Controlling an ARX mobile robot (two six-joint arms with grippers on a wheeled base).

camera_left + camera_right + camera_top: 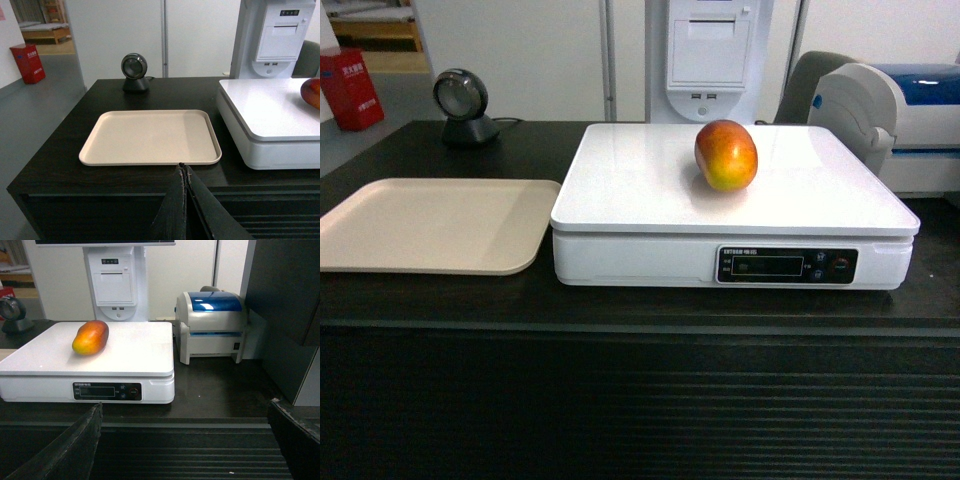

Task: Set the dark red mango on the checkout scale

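Observation:
The dark red mango (pixel 726 154) lies on the glossy top plate of the white scale (pixel 650 190), near the plate's middle, on the dark checkout (pixel 620 400) counter. The right wrist view shows the mango (pixel 90 337) resting on the scale (pixel 135 350) with nothing touching it. My right gripper (pixel 185 412) is open and empty, back in front of the counter's ribbed face. My left gripper (pixel 182 166) is shut with nothing in it, just before the beige tray's near edge. Neither gripper appears in the head view.
A beige tray (pixel 430 225) lies left of the scale. A round barcode scanner (pixel 465 105) stands at the back left. A label printer (pixel 212 325) with a blue lid sits right of the scale, and a white receipt terminal (pixel 710 55) stands behind it.

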